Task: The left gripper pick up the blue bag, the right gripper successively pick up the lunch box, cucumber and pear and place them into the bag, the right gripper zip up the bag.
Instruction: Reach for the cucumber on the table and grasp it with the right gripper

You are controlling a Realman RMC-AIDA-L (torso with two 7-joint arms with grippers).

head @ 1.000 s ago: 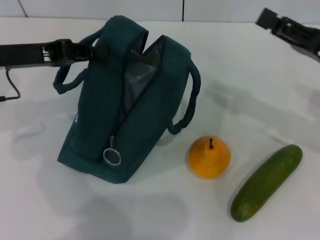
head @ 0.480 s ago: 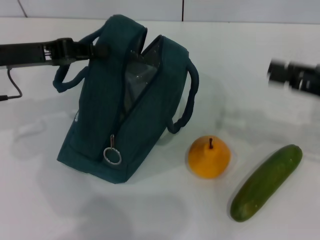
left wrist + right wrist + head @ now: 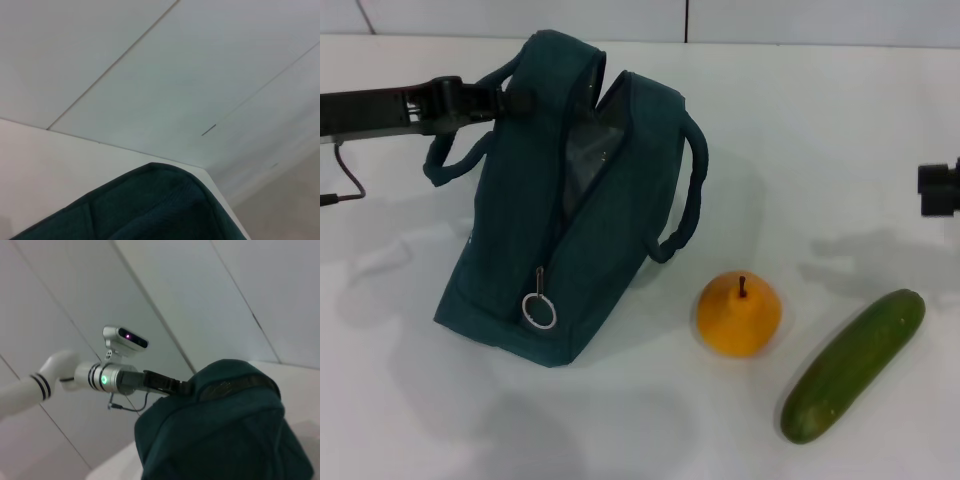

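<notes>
The blue bag stands tilted on the white table, its top unzipped and foil lining showing; it also fills part of the left wrist view and the right wrist view. My left gripper reaches in from the left, shut on the bag's top by the handle, as the right wrist view confirms. The pear sits right of the bag, and the cucumber lies diagonally further right. Only a black part of my right gripper shows at the right edge, above the cucumber. The lunch box is out of view.
The zipper's metal ring pull hangs low on the bag's near end. A thin black cable trails under the left arm. The white table ends at a wall behind.
My right gripper has dropped from the upper right corner to mid-height at the right edge. The bag's open top has narrowed a little and leaned left. Pear and cucumber have not moved.
</notes>
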